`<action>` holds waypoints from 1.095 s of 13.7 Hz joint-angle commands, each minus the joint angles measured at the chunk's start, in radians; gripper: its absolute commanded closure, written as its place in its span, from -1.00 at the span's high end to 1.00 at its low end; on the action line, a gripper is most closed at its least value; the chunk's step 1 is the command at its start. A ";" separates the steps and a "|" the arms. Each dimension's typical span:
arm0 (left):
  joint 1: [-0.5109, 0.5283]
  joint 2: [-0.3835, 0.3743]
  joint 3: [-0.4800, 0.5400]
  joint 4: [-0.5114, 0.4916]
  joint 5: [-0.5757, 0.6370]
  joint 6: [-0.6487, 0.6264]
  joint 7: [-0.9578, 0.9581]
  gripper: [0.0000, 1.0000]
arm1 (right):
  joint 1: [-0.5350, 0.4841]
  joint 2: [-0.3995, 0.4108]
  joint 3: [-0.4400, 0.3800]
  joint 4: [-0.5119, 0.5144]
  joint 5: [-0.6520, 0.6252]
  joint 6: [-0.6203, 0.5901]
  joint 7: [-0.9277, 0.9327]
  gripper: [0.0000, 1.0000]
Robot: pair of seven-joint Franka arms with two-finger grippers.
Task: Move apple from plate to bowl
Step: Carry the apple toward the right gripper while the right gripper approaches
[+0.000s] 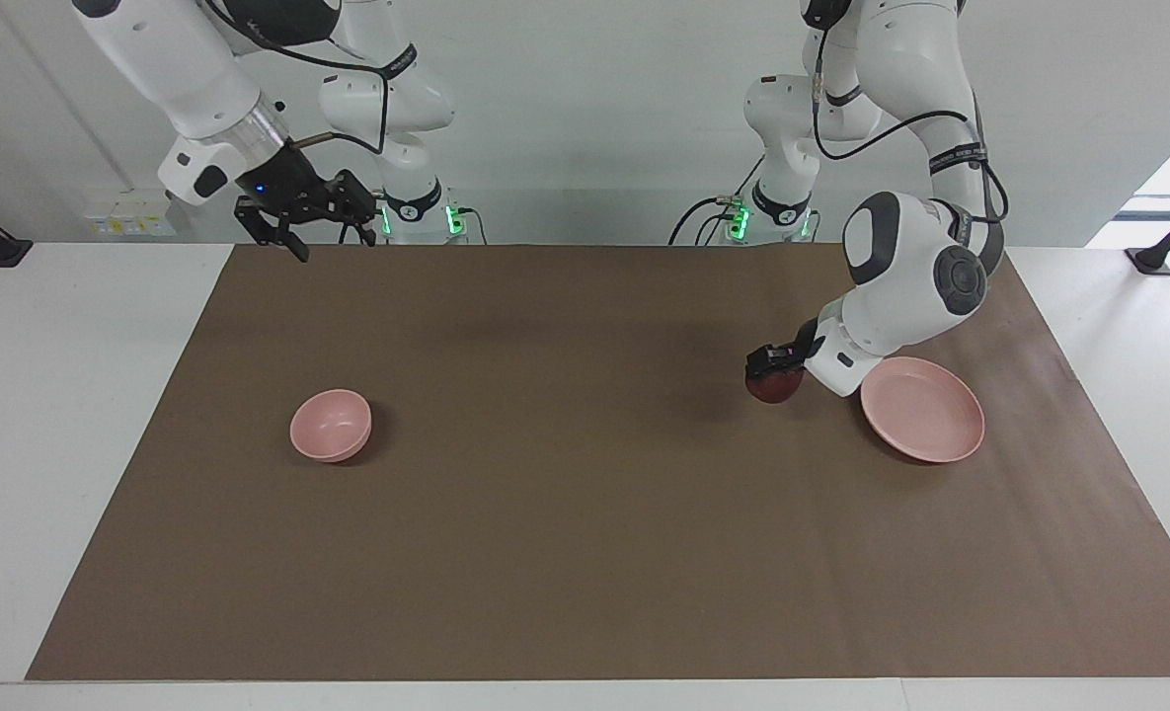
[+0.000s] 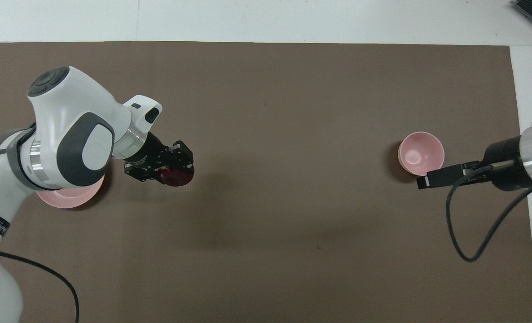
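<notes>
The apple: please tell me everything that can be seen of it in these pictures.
The apple is small, round and dark red, with a dull skin; no stem or patch shows from here. The left claw grips it from above, its black fingers closed around the upper part, so only the lower half is visible. It is off the plate and hangs low over the brown mat beside the plate, on the side toward the bowl. Only the claw touches it.

both arms: glossy white rounded shells, dark grey joint caps, silver wrist rings, black grippers, loose black cables. green lights at both bases; blue light on right wrist.
</notes>
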 commanded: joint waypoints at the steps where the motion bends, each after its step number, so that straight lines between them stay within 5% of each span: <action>1: -0.027 0.013 0.003 0.032 -0.092 -0.064 -0.125 -1.00 | -0.017 -0.011 0.001 -0.071 0.106 0.020 -0.075 1.00; 7: -0.021 0.011 -0.037 0.038 -0.296 -0.113 -0.246 -1.00 | -0.113 -0.023 -0.007 -0.231 0.302 -0.058 -0.421 1.00; 15: -0.024 0.008 -0.092 0.033 -0.554 -0.131 -0.442 -1.00 | -0.138 -0.042 -0.006 -0.344 0.653 -0.092 -0.527 1.00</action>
